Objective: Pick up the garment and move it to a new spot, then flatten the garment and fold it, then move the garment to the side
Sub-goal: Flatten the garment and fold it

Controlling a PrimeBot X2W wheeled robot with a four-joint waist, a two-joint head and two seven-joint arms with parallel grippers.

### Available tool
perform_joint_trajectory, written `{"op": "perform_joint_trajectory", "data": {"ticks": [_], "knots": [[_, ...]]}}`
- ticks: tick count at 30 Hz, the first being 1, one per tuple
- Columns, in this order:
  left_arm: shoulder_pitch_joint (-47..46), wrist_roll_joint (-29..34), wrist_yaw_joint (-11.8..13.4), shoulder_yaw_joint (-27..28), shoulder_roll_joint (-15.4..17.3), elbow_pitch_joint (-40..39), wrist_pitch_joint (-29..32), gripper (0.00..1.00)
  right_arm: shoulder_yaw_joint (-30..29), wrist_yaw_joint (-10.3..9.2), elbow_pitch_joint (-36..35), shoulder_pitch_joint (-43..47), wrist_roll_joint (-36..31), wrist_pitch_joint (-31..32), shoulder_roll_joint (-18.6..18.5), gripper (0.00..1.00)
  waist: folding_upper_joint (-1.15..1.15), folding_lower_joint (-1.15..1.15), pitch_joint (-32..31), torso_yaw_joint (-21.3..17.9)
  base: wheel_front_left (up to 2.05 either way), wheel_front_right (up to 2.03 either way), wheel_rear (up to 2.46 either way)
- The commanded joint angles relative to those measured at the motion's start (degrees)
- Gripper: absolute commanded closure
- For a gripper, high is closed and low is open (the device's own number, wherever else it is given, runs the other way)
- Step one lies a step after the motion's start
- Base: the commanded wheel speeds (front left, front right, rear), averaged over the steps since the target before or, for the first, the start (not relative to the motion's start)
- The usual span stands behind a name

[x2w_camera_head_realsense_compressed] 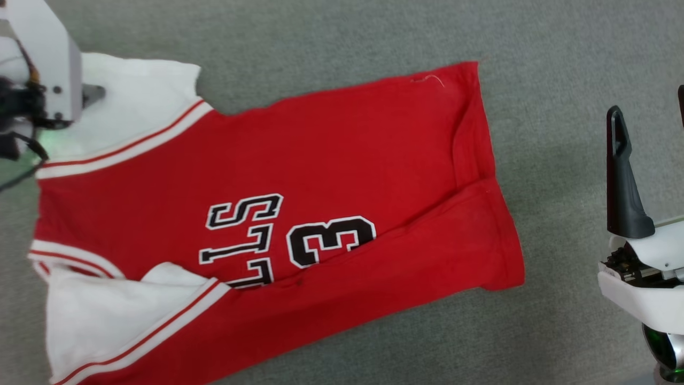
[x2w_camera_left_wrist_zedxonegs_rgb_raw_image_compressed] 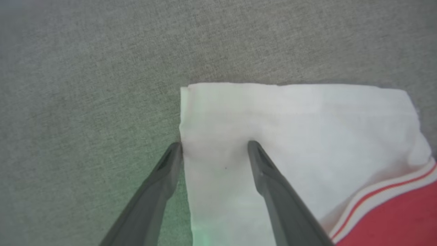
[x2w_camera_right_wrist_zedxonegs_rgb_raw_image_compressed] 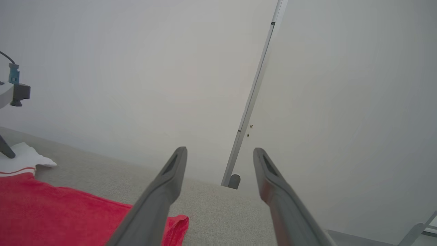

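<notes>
The garment [x2w_camera_head_realsense_compressed: 331, 160], red with white sleeves and black lettering, lies spread on the grey surface, its near long side folded over onto the body. My left gripper [x2w_camera_left_wrist_zedxonegs_rgb_raw_image_compressed: 215, 145] is open and low over the far white sleeve [x2w_camera_left_wrist_zedxonegs_rgb_raw_image_compressed: 293, 130]. One finger is above the sleeve and the other is above its side edge. The left wrist housing [x2w_camera_head_realsense_compressed: 53, 64] covers part of that sleeve. My right gripper [x2w_camera_right_wrist_zedxonegs_rgb_raw_image_compressed: 220, 150] is open and empty in the air, off the hem end of the garment [x2w_camera_right_wrist_zedxonegs_rgb_raw_image_compressed: 51, 212]; one of its fingers [x2w_camera_head_realsense_compressed: 622, 176] points up the head view.
The grey fabric surface [x2w_camera_head_realsense_compressed: 556, 64] runs all around the garment. Beyond its far edge stands a pale wall with a slanted metal strip [x2w_camera_right_wrist_zedxonegs_rgb_raw_image_compressed: 252, 92]. A small camera on a mount [x2w_camera_right_wrist_zedxonegs_rgb_raw_image_compressed: 15, 90] is at the left of the right wrist view.
</notes>
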Motion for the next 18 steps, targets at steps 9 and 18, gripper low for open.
{"op": "perform_joint_trajectory", "data": {"ticks": [9, 18], "knots": [[-1.3, 0.3, 1.0, -2.3, -1.4, 5.9, 6.8, 0.0, 0.2, -0.05, -0.1, -1.6, 1.7, -0.3, 0.4, 0.0, 0.0, 0.0, 3.3, -2.1, 0.0, 0.0, 0.0], [-0.9, -1.5, 3.4, -2.6, -4.4, 6.5, 12.0, 1.0, 0.1, -0.05, 0.9, -2.8, 5.3, 0.4, -0.2, 0.0, 0.0, 0.0, 3.8, -1.7, 0.0, 0.0, 0.0]]}}
